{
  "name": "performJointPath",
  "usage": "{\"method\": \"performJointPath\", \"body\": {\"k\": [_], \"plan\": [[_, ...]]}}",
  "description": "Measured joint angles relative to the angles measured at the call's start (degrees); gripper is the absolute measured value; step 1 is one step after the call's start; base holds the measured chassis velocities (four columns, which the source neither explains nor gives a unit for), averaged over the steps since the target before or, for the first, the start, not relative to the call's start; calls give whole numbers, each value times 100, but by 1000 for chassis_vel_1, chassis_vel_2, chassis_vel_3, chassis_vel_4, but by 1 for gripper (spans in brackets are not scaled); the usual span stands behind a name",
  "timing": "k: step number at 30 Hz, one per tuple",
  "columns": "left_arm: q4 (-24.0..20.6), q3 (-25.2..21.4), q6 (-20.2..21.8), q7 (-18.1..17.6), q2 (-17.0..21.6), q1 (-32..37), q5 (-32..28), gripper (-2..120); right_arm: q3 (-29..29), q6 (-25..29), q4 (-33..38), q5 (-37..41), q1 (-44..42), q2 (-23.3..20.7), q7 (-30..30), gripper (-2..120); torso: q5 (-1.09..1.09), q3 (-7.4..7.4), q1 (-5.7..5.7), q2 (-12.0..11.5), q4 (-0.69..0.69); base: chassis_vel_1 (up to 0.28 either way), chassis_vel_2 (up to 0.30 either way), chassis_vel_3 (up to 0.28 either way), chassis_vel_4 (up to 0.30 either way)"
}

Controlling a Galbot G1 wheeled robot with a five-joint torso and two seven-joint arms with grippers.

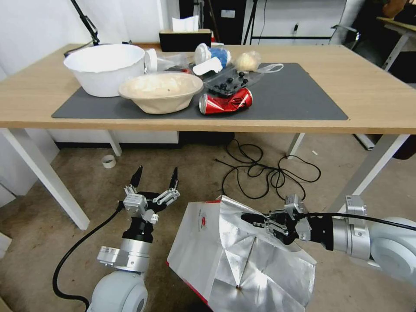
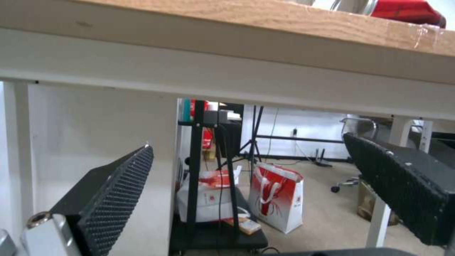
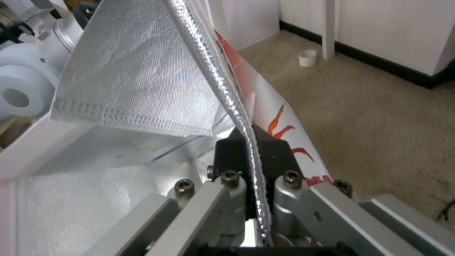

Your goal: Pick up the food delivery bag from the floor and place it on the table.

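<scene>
Carpeted floor below the worktop: right gripper jaws pinch the food delivery bag rim; left gripper beside the bag, jaws spread.

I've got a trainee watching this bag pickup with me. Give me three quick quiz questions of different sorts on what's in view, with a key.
1. True or false: the right gripper is shut on the edge of the food delivery bag.
2. Which best describes the left gripper? A) shut on a strap B) open, holding nothing, below the table edge C) resting on the dark grey mat
3. Fill in: the crushed red can lies on the ____.

Key: 1 true, the foil rim sits clamped between its fingers. 2 B. 3 mat.
</scene>
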Motion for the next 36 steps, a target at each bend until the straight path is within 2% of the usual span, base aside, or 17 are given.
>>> {"method": "performJointPath", "body": {"k": [36], "plan": [[17,1,29,-11,24,-39,-25,100,-46,4,-40,-55,-21,41,-62,0,0,543,272,814,0,0,0,0,0]]}}
